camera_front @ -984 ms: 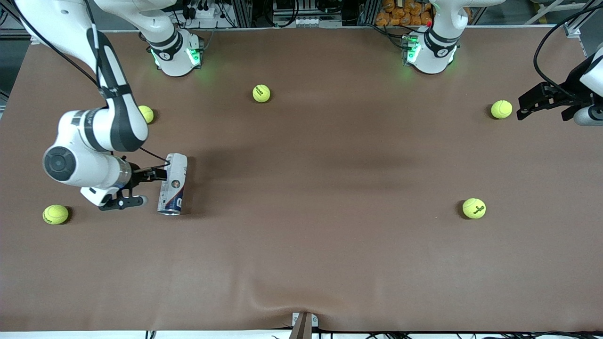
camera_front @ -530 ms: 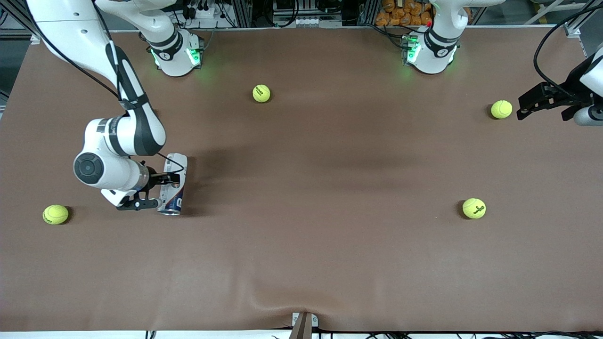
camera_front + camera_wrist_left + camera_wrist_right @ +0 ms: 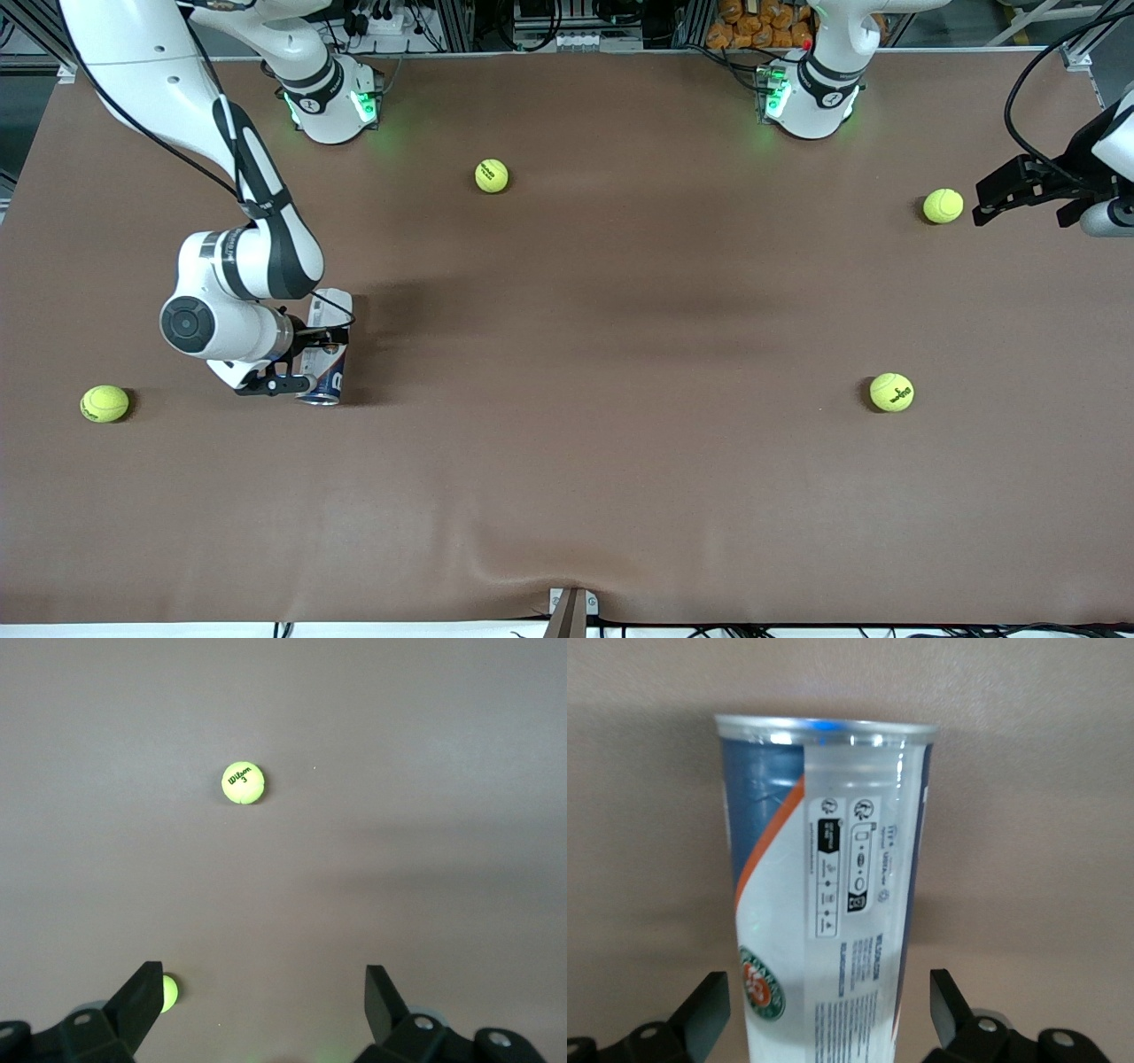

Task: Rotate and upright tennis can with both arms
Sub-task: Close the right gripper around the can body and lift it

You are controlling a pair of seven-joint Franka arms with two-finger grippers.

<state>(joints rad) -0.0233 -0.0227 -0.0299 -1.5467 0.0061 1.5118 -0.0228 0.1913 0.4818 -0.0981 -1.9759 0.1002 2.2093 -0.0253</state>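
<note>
Toward the right arm's end of the matte brown table (image 3: 620, 461), I see the clear cylindrical tennis can (image 3: 330, 354) lying flat between my right gripper's (image 3: 306, 359) spread fingers, ungripped, while the left gripper (image 3: 992, 197) waits, released, beside a fuzzy ball (image 3: 943, 206).

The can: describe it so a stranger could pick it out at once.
Start at the right arm's end of the brown table. There the right hand is open and low around the can, which lies on its side. It is the only tube, clear with a printed label and metal rim; everything else loose is a yellow-green ball.
</note>
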